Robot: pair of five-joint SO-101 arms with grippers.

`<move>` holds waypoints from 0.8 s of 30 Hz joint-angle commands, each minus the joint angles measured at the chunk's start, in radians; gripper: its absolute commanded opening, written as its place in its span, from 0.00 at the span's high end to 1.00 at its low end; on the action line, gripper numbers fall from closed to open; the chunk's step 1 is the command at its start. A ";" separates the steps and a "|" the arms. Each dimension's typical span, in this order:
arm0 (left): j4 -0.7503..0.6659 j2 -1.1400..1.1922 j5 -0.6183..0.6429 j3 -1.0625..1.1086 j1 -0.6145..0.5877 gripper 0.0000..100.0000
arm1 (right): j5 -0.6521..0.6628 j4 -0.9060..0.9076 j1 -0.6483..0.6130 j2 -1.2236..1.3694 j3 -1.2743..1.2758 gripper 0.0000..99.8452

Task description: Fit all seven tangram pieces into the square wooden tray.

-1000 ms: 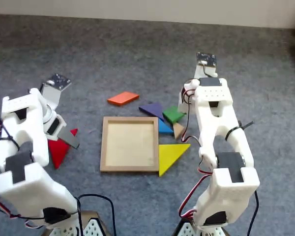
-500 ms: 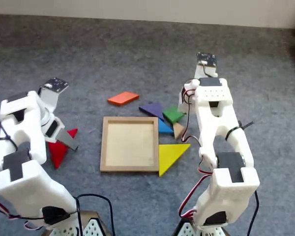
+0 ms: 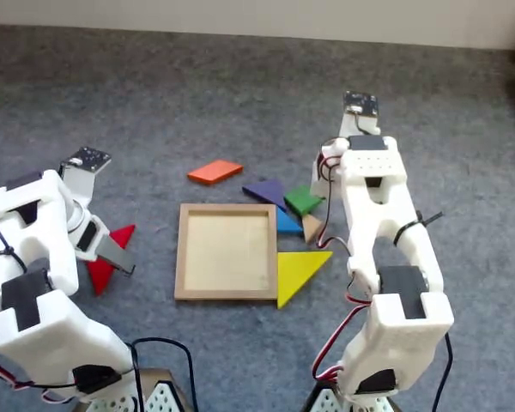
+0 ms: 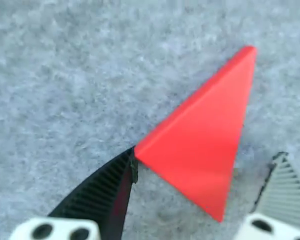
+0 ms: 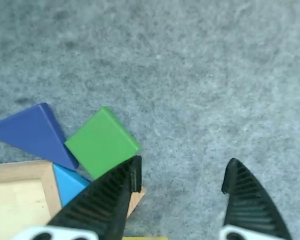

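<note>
Red triangle (image 4: 202,130) | lies between tips of left end effector (image 4: 205,159), released | right end effector (image 5: 184,172) released

The high camera looked down from above on my side, facing across the carpet (image 3: 240,94). My left wrist camera hung very close over the red triangle (image 4: 200,135). My right, higher, faced the green square (image 5: 102,141) and tray (image 5: 20,170) corner. The high view held all three.
</note>
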 commanded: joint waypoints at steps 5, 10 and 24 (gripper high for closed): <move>-0.074 -0.036 0.026 0.001 0.050 0.61 | -0.002 -0.013 0.013 -0.016 -0.004 0.74; -0.072 -0.036 0.026 0.002 0.096 0.63 | -0.002 -0.013 0.013 -0.016 -0.004 0.74; -0.009 -0.047 -0.018 -0.005 0.136 0.82 | -0.002 -0.013 0.013 -0.016 -0.004 0.74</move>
